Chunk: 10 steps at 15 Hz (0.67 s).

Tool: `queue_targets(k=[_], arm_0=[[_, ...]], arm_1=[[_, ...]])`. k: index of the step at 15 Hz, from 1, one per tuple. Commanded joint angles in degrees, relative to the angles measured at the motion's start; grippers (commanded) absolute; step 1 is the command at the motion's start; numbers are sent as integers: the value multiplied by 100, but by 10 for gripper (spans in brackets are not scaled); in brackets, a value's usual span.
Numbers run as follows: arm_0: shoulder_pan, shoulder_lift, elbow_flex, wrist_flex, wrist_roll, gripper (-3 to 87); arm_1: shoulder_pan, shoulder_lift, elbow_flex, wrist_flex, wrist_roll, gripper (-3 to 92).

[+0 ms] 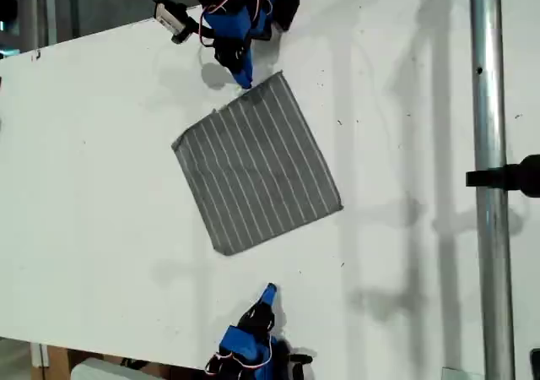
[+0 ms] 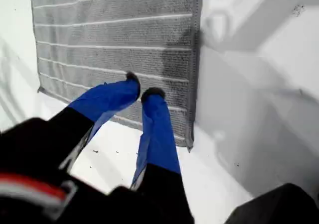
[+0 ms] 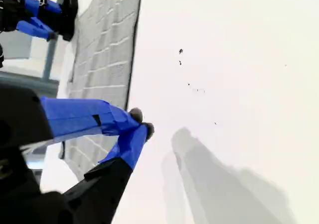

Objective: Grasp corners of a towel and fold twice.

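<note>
White table [image 1: 101, 186]: striped towel [image 1: 257, 165] flat; no writing legible.

surface: white table [image 1: 101, 228] | metal pole [image 1: 489, 186] upright at exterior view's right | shadows soft

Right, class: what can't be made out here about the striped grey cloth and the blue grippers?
First wrist view: my first gripper covers part of the soft grey striped towel; contact unclear; the frame's edge cuts its far side.
Second wrist view: my second gripper hides a strip of towel.
Exterior view: jaw gaps too small to judge.
</note>
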Motion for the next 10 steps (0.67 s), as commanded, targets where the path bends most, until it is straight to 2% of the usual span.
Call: queue_targets(k=[1,10], arm_0=[[-817,18,35,26,-2628,-26],[-844,18,35,26,-2698,-26]], arm_1=[[-26,26,-97,97,-79,-2],[-167,26,-97,97,-79,-2]])
